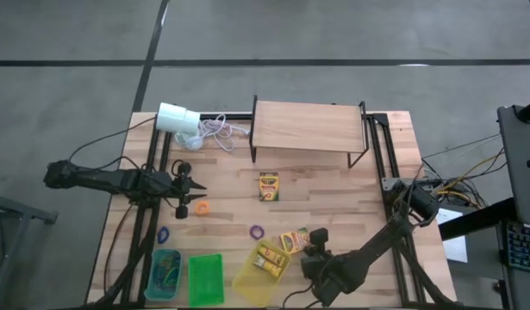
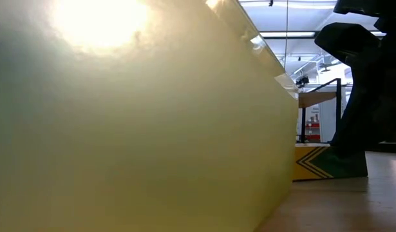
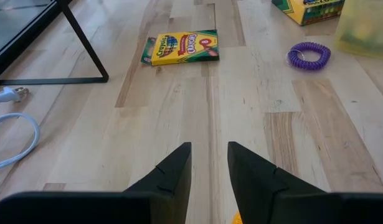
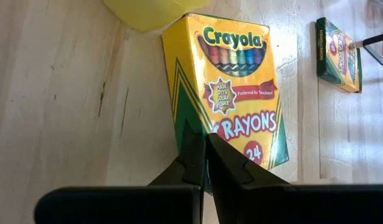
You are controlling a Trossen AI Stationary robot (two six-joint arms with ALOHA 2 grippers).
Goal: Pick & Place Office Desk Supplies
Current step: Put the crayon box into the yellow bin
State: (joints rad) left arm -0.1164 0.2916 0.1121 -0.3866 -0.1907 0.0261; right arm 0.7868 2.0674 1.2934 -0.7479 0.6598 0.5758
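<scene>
A yellow-and-green crayon box [image 1: 295, 239] lies flat beside the yellow bin [image 1: 247, 284], and my right gripper [image 4: 205, 148] stands shut over its long edge near the "24" end. The low view shows this box [image 2: 320, 162] under the dark gripper. Another crayon box [image 1: 269, 185] lies flat mid-table. Two more crayon boxes [image 1: 270, 259] lie in the yellow bin. My left gripper [image 3: 210, 155] is open, low over bare wood beside an orange band [image 1: 200, 207]. A purple band and a blue band lie on the table. My right gripper's shut fingertips [image 4: 192, 138] come slanting down over the crayon box's long green edge [image 4: 179, 112] near its "24" end. The box lies flat on the table. I cannot tell whether the tips touch it.
A green bin [image 1: 206, 278] and a blue bin [image 1: 165, 271] holding bands sit at the near edge. A wooden shelf [image 1: 308, 127] stands at the far side. A white cylinder [image 1: 178, 118] with its white cord [image 1: 215, 129] lies far left. The yellow bin's wall [image 2: 152, 116] fills the low view.
</scene>
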